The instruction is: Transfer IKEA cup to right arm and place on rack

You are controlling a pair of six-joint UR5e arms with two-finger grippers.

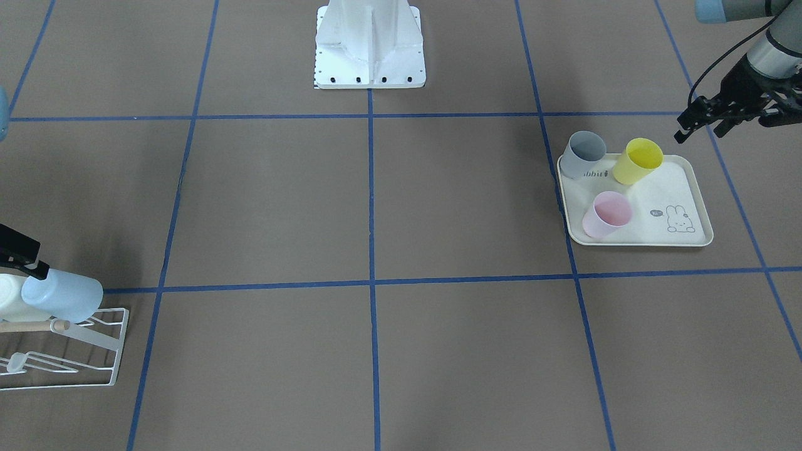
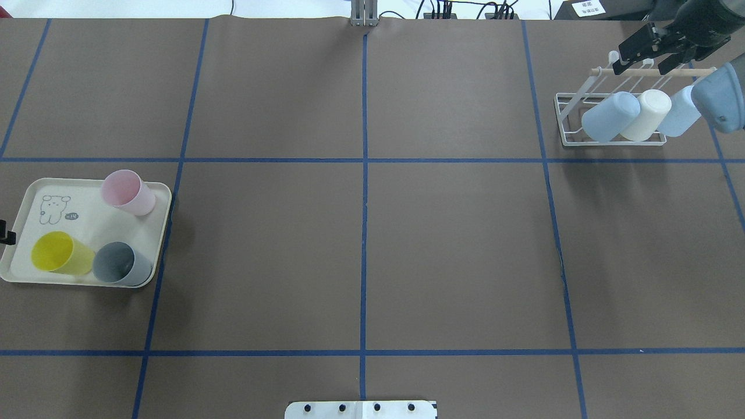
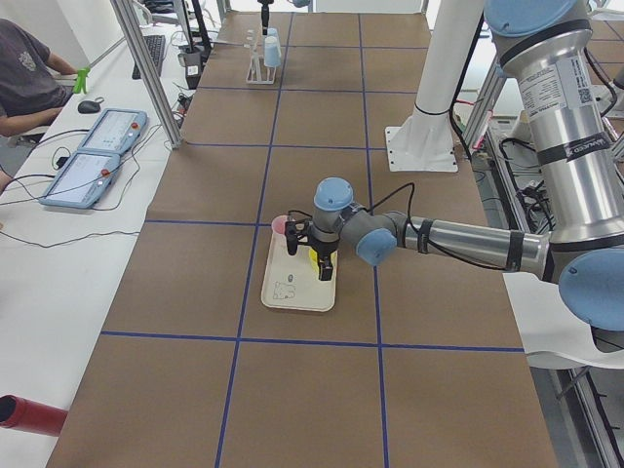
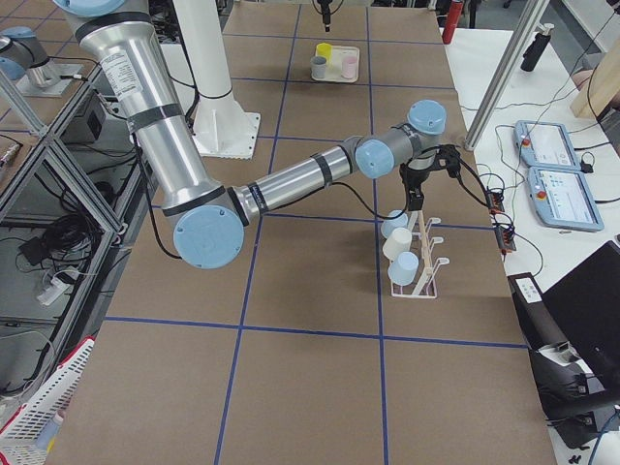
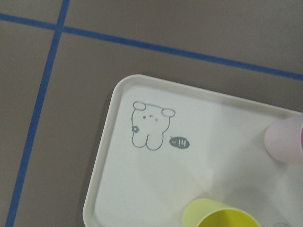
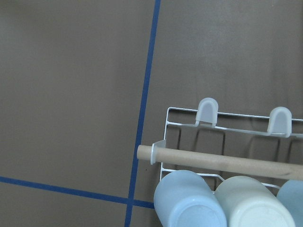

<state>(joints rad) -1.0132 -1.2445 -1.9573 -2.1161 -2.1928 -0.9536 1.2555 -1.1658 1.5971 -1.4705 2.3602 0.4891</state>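
Note:
Three cups stand on a cream rabbit-print tray (image 2: pixel 23 203): pink (image 2: pixel 128 192), yellow (image 2: pixel 61 253) and grey (image 2: pixel 119 263). My left gripper (image 1: pixel 698 128) hovers open and empty beside the tray's yellow-cup corner. Its wrist view shows the tray (image 5: pixel 123 189), the yellow cup's rim (image 5: pixel 220 215) and the pink cup (image 5: pixel 284 139). The white wire rack (image 2: pixel 567 116) with a wooden dowel (image 2: pixel 652 71) holds a light blue cup (image 2: pixel 611 116), a cream cup (image 2: pixel 646 114) and another light blue cup (image 2: pixel 678 112). My right gripper (image 2: pixel 640 58) is open and empty above the dowel.
The robot's white base (image 1: pixel 369 56) stands at the middle of the table's robot side. Blue tape lines (image 2: pixel 364 160) divide the brown table into squares. Two upturned looped prongs (image 6: pixel 207 111) at the rack's end are bare.

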